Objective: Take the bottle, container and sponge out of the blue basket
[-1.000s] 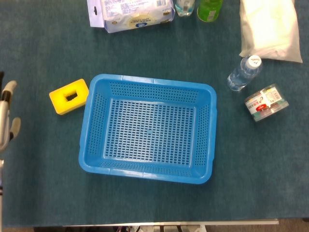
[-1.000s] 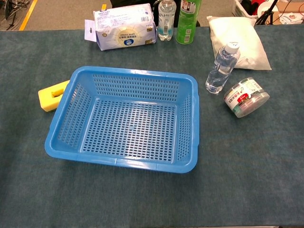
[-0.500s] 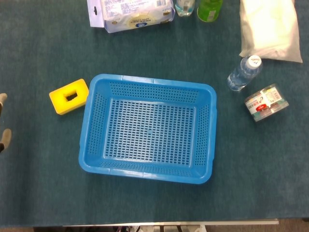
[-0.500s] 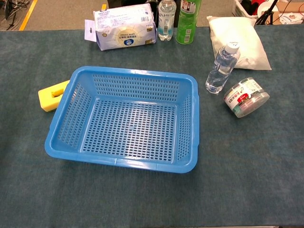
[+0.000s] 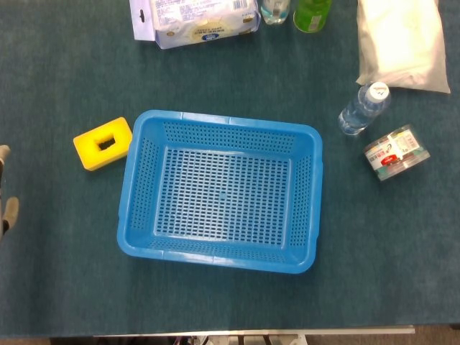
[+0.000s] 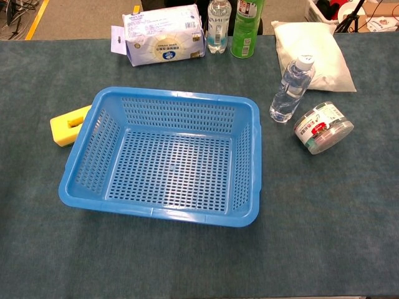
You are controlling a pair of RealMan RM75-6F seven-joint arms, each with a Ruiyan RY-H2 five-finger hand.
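Basket: one blue basket [image 5: 220, 191], mid-table, nothing inside it; mesh floor bare in both views.
Sponge: one yellow sponge [image 5: 103, 142] with a dark slot in its top, on the cloth just beside the basket's far-left corner, outside the rim. Same spot as a second ago.
Bottle: one small clear bottle [image 6: 290, 89] with a white cap, upright, right of the basket's far-right corner, apart from it. Unmoved.
Container: one round clear container [image 6: 323, 127] lying tilted on its side, just near-right of the bottle. Unmoved.
Change: my left hand [image 5: 6, 201] has slid back toward the left edge. A second ago more of it and the arm showed there; now only pale finger ends remain at the frame border in the head view. The chest view shows none of it.
Left fingers: two tips showing, apart from each other, touching nothing I can see. Most of the hand is cut off, so I cannot tell whether it is spread or curled.
Right hand: in neither view.
Far edge, counted: one white wipes pack [image 6: 163, 35], one taller clear bottle [image 6: 218, 26], one green bottle [image 6: 247, 27], one white bag [image 6: 315, 48] at far right.
Surface: teal table cloth [image 6: 187, 261] under everything.
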